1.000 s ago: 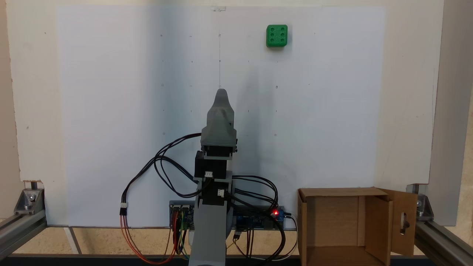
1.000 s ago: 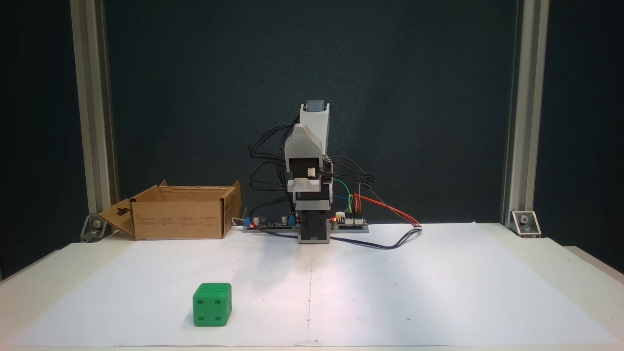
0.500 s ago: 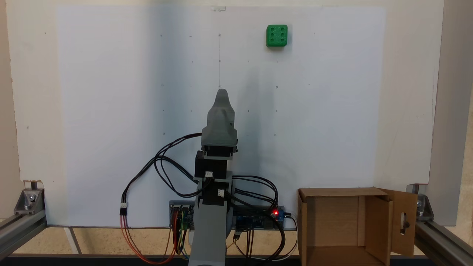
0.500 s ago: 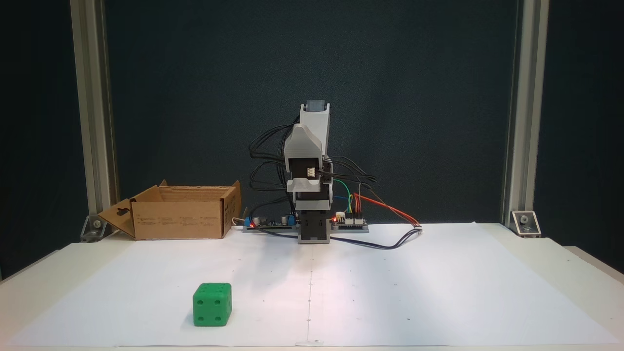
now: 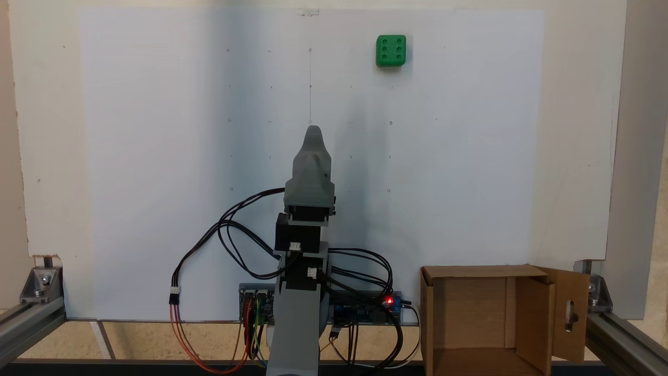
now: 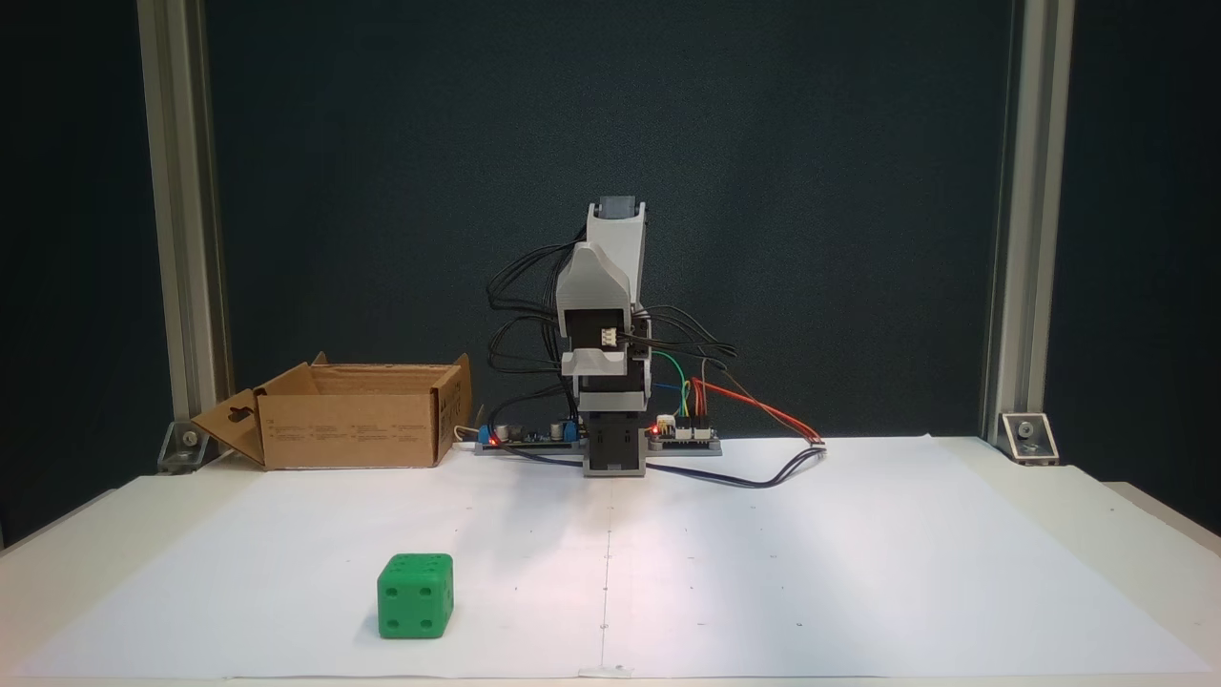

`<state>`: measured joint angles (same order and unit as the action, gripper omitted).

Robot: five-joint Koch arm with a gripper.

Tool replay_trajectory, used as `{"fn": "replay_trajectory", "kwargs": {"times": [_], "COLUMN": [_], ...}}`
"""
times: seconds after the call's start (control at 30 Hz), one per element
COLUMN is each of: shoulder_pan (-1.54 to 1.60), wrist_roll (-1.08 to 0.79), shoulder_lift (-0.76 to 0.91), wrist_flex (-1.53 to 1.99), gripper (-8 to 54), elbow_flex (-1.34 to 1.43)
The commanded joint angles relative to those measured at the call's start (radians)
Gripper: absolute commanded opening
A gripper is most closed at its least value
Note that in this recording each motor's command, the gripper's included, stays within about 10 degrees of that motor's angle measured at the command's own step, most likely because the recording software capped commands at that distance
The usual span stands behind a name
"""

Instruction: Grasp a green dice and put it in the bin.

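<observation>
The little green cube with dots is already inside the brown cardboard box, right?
No. The small green plastic dice is not inside the brown cardboard box. It sits on the white paper sheet, far from the box, as both fixed views show.

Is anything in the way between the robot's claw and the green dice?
Nothing visible is. The gripper is folded up near the arm's base, and only bare white paper lies between it and the green dice. The bin stands apart, beside the base, with no obstacle on the paper before it.
</observation>
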<state>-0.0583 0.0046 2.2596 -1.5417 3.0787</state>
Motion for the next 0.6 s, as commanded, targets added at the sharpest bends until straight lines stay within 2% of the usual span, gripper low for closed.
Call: {"fn": "replay_trajectory", "kwargs": {"times": [0.0, 0.57], "shoulder_pan": [0.0, 0.012], "wrist_roll": [-0.006, -0.014], "shoulder_lift": [0.106, 0.106], "wrist_flex": [-0.026, -0.012], "gripper": [44.6, 43.0], "elbow_flex": [0.051, 0.051]}}
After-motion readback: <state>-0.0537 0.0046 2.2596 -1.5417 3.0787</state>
